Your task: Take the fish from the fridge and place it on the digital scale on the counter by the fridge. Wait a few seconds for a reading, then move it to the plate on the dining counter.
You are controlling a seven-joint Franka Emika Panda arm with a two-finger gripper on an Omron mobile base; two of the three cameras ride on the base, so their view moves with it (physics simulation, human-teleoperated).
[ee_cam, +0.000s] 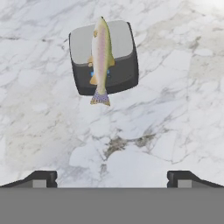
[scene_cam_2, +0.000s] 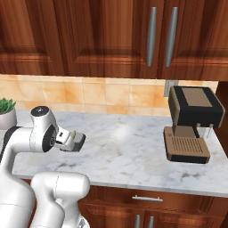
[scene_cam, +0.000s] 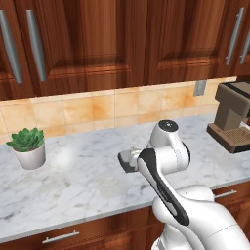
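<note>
Fish (ee_cam: 101, 61) is lying lengthwise across the digital scale (ee_cam: 124, 57), head toward the far edge in my hand view, tail fin hanging just past the near edge over the marble. Its back is showing a pinkish stripe with yellowish fins. The scale is sitting flat on the marble bench (ee_cam: 166, 122), partly hidden behind the arm (scene_cam: 163, 161) in the left base view. I am seeing the fingers (ee_cam: 42, 178) spread wide and released, one tip at each lower corner of the hand view, grasping nothing and hanging well clear of the fish. In the right base view the gripper (scene_cam_2: 75, 141) is pointing out over the bench. A coffee machine (scene_cam_2: 191, 124) is standing to the right, and a potted succulent (scene_cam: 28, 146) is sitting to the left, both apart from the scale.
</note>
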